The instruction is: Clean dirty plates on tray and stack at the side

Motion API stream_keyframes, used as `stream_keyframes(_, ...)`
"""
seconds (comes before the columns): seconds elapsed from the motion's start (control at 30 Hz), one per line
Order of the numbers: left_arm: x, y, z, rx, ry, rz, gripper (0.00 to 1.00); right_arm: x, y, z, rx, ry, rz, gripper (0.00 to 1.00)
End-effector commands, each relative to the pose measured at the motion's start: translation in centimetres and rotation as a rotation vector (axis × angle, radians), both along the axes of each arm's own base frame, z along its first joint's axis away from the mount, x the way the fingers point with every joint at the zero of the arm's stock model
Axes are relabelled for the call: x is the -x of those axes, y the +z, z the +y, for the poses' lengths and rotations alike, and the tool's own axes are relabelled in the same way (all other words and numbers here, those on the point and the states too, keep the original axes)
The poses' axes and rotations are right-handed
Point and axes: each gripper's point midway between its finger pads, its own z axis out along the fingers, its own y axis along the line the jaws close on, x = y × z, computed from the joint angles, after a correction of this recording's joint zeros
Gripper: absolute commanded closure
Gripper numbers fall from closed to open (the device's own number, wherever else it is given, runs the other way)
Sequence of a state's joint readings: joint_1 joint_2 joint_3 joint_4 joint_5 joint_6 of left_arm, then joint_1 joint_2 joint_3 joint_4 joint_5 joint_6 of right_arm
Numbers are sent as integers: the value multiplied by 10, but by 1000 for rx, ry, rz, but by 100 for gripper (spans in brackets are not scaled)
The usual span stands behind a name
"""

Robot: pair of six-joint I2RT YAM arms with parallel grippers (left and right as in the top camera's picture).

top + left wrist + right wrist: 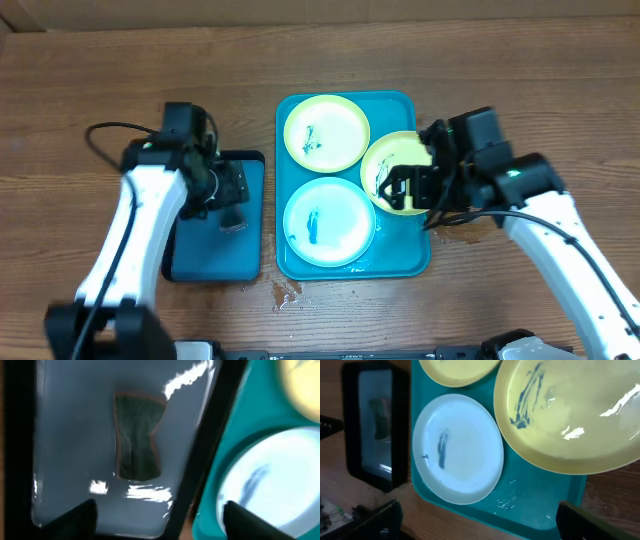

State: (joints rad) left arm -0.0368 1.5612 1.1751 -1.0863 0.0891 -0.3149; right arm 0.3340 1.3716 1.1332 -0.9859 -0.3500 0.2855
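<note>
Turquoise tray (530, 495): pale blue plate (457, 450), dark smear near its centre. To its right, a yellow plate (570, 415), smeared, reaches past the tray's right rim. Second yellow plate (457, 372) beyond. Dark-rimmed tray (351, 425) with sponge (379, 417) to the left. Right gripper (485, 522) fingers spread wide.

Brown wood-grain table (80, 70) fills the bkgd, w/ a pale beige strip (320, 8) along far edge.

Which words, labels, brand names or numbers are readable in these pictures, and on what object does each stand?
None is readable in any view.
The blue plate, the rear yellow plate and the right yellow plate carry only dark smears, not letters.
The turquoise tray, dark tray and sponge show no print.
</note>
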Motion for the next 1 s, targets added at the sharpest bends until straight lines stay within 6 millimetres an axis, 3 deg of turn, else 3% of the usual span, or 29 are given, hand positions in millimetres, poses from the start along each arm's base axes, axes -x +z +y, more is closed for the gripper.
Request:
stream_keyframes(0.0,21,-23,21,-141,41,139,25,1,-7,4,51,-54,4,1)
stream_keyframes(0.03,29,-25,45,-266,85,182,26,6,-8,12,54,-26,9,0)
stream_keyframes(0.07,31,-25,53,-301,98,189,26,8,-9,14,55,-15,12,0)
stream_keyframes(0.17,27,-28,59,-279,114,176,22,16,-11,23,54,18,27,1)
stream_keyframes(0.33,13,-46,47,-149,51,107,19,26,-11,37,39,72,36,0)
stream_keyframes(0.53,-3,-70,-1,85,-117,-3,28,34,-13,48,44,115,40,0)
stream_keyframes(0.7,-12,-75,13,-46,-119,-34,33,35,-14,50,43,121,41,0)
stream_keyframes(0.77,-17,-75,19,-87,-110,-51,37,35,-14,50,42,121,41,0)
stream_keyframes(0.97,-18,-93,20,-90,-61,-39,70,36,-15,49,46,121,47,0)
